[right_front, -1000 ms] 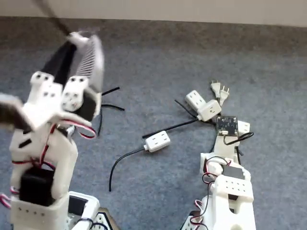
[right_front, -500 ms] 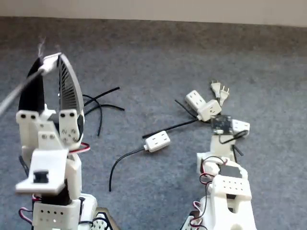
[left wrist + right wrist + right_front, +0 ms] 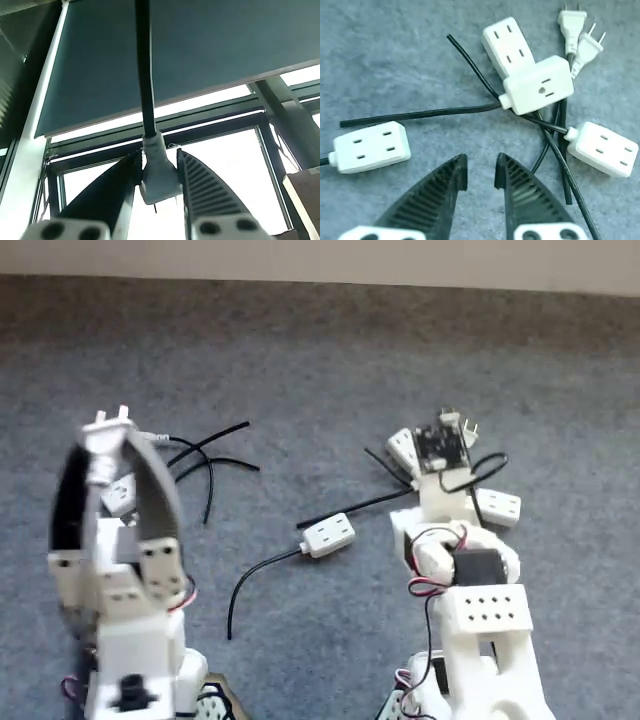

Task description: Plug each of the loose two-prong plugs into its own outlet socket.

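Left pincer (image 3: 159,159) is raised off the desk (image 3: 330,370), clenched on a white plug (image 3: 160,175). The plug's black cord (image 3: 145,65) runs out beyond the fingertips. Right pincer (image 3: 480,167) is released, with a narrow gap between the tips and nothing in it. It hovers over bare grey desk between socket A (image 3: 370,146) and socket B (image 3: 602,148). Past its tips, socket C (image 3: 537,85) lies against socket D (image 3: 509,40). 2 loose plugs (image 3: 587,47) lie side by side just beside C, unplugged, prongs pointing away from this pincer. Black cords cross between B and C.
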`<action>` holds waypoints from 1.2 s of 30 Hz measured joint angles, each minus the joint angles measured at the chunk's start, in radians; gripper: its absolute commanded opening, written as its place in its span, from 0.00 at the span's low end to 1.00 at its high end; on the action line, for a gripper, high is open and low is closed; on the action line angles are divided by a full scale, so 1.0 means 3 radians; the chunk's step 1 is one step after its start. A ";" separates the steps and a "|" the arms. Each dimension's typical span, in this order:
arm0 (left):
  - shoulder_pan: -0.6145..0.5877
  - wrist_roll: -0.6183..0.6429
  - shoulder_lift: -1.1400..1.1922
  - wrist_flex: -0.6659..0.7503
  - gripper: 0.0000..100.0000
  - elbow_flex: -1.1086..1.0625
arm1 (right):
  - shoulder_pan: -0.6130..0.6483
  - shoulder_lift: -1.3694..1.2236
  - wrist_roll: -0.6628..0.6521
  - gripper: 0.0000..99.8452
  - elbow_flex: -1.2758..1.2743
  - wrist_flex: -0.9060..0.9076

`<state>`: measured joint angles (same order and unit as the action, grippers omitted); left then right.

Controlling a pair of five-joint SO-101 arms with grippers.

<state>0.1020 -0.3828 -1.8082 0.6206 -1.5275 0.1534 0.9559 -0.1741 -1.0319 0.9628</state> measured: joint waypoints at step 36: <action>0.2138 -0.0174 -0.0015 0.0752 0.01 -0.0501 | 0.1412 0.0000 0.0000 0.01 0.1979 0.0992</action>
<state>0.7434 -0.4350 -1.8128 0.8462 -1.6778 0.5769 0.9559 -0.1741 -0.4381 1.2605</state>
